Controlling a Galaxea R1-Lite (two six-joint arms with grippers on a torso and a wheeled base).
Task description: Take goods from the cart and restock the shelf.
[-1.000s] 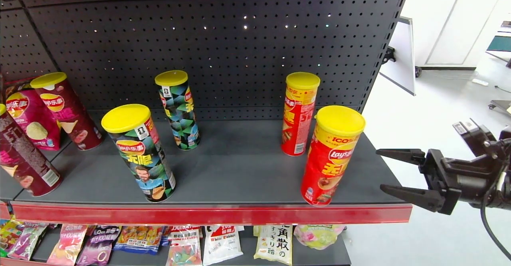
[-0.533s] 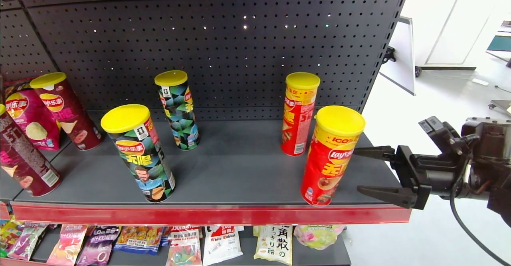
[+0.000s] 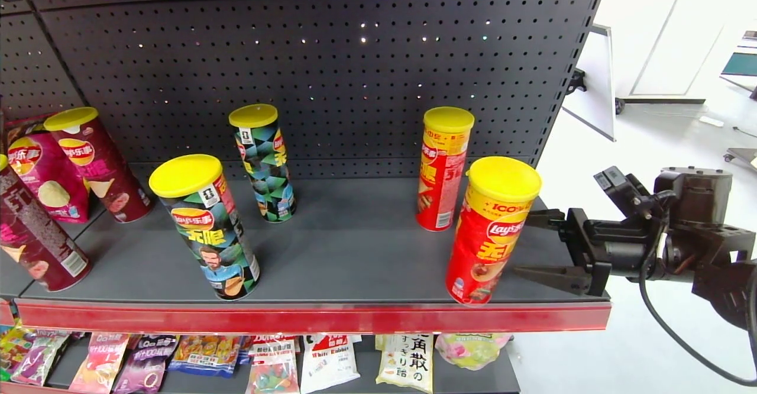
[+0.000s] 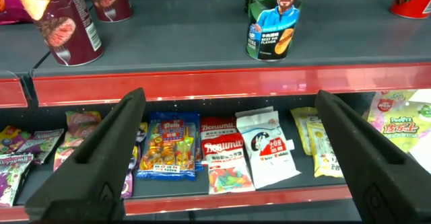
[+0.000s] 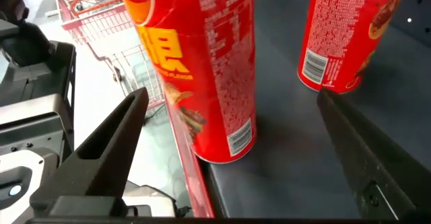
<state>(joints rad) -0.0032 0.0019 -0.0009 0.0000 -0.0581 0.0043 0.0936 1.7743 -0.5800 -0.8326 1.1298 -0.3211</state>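
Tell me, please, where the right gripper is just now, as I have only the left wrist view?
Observer: The right gripper is at the shelf's right end, fingers open and pointed at the front red can.
Operator: Is anything close behind that can?
Observer: Yes, a second red can stands upright behind it, nearer the pegboard, a gap between them.
Operator: And the cart?
Observer: A wire cart stands beyond the shelf's red front edge, seen from the right wrist.

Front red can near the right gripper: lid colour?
Yellow lid on the front red can, clearest in the head view.
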